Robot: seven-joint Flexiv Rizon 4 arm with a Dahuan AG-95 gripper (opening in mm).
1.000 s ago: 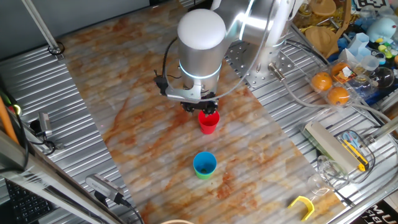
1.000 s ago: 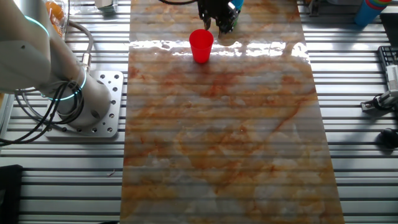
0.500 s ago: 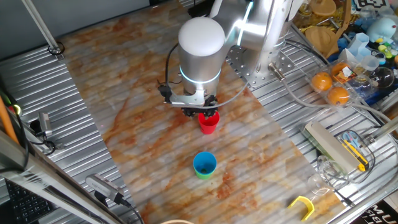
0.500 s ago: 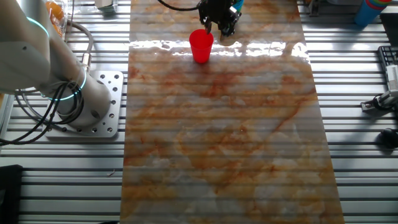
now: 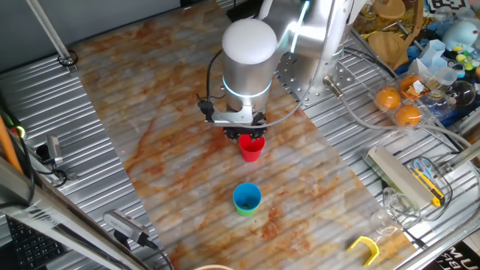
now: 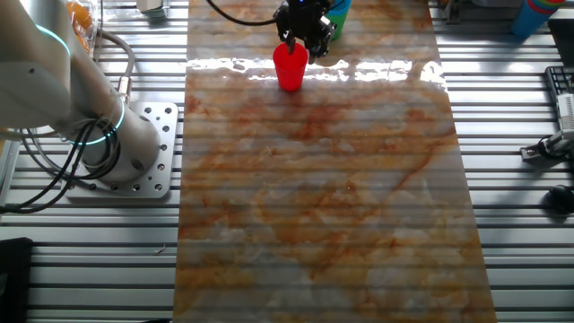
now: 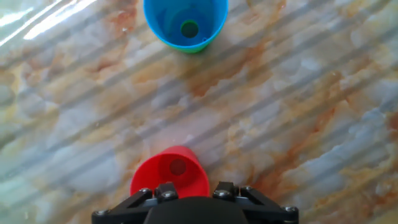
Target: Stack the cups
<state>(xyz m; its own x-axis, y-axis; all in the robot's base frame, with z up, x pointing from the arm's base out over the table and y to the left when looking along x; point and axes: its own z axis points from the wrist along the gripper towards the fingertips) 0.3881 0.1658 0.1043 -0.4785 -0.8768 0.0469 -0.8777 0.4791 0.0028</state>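
The red cup [image 5: 252, 148] stands upright on the marbled table top [image 5: 150, 150]. It also shows in the other fixed view [image 6: 290, 68] and at the bottom of the hand view [image 7: 169, 176]. The blue cup [image 5: 247, 196] sits nested in the green cup [image 5: 246, 211], nearer the table's front; in the hand view the blue cup [image 7: 185, 18] is at the top. My gripper [image 5: 244, 137] hovers right over the red cup's rim. The jaws stand apart and hold nothing; one finger [image 7: 165, 191] is over the cup's inside, the other [image 7: 225, 190] outside its wall.
Oranges [image 5: 388, 98] and mixed clutter lie on the metal bench at the right, with a yellow-handled tool [image 5: 430, 184]; a yellow hook [image 5: 365, 247] lies on the table top. The arm's base plate [image 6: 148, 148] stands beside the table top. A clamp [image 5: 52, 150] sits at the left.
My gripper has moved lower over the red cup's rim. The cups have not moved.
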